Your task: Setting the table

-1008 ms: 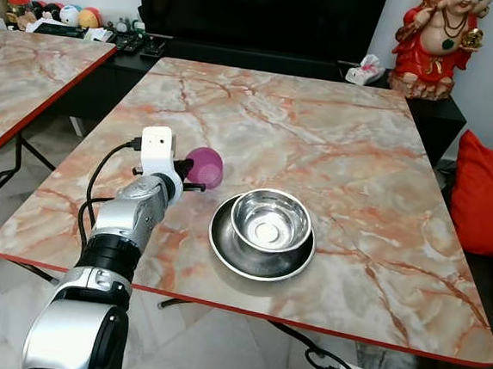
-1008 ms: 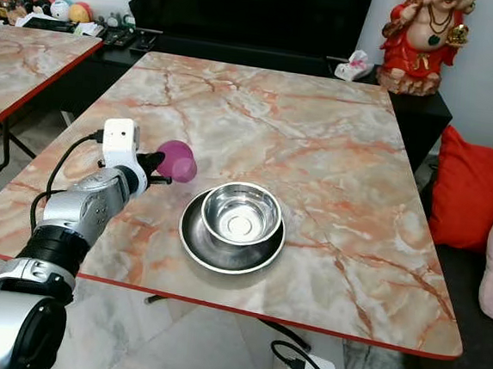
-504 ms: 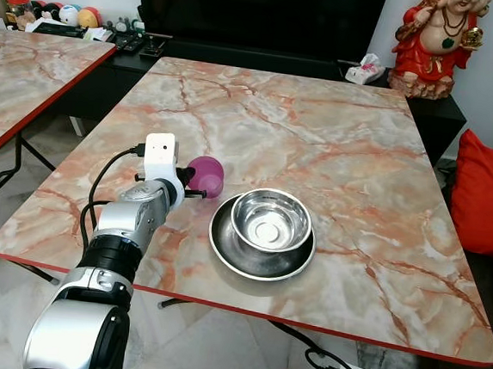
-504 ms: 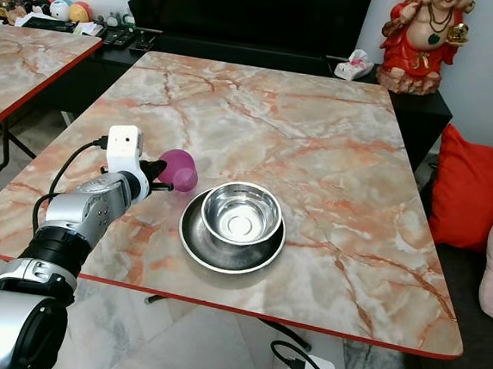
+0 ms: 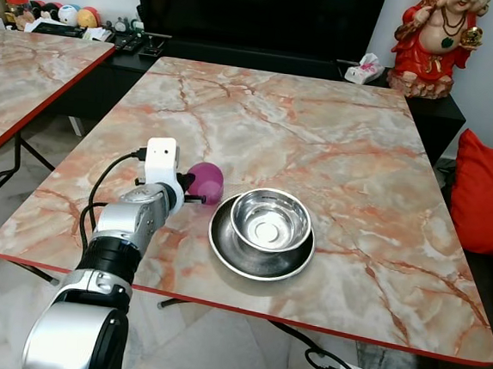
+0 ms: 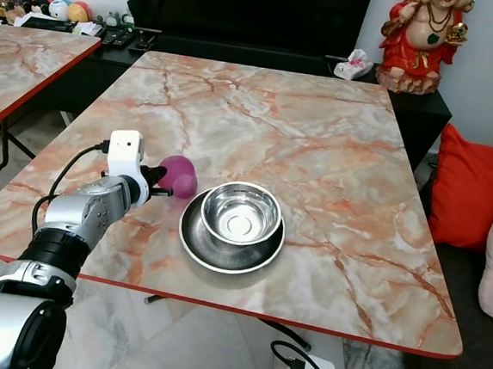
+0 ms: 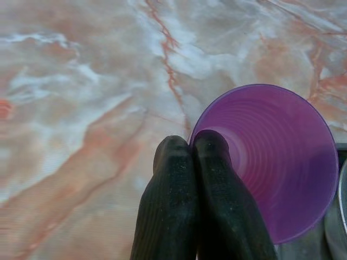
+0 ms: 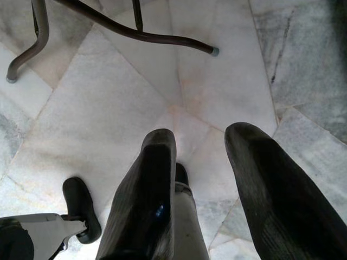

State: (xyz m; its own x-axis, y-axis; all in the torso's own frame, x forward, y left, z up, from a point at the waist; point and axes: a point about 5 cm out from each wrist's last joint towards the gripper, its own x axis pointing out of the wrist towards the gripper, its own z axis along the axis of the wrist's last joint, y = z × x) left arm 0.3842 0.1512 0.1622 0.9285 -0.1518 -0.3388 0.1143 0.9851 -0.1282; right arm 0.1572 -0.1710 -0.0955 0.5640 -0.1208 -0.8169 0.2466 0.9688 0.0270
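The left tool (image 7: 190,149) pinches the rim of the purple cup (image 5: 205,181), just beside the plate (image 5: 260,259) and bowl (image 5: 270,219) on the worktop (image 5: 336,149). The thin grip could slip and tip the cup. The right tool (image 8: 203,157) hangs open over the floor.

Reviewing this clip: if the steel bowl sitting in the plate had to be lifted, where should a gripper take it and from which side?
Probably by the rim, from above. The steel bowl stands upright and open inside the plate, so its thin lip is exposed for one finger inside, one outside. The right side looks freest: the purple cup, held by the left gripper, crowds the left.
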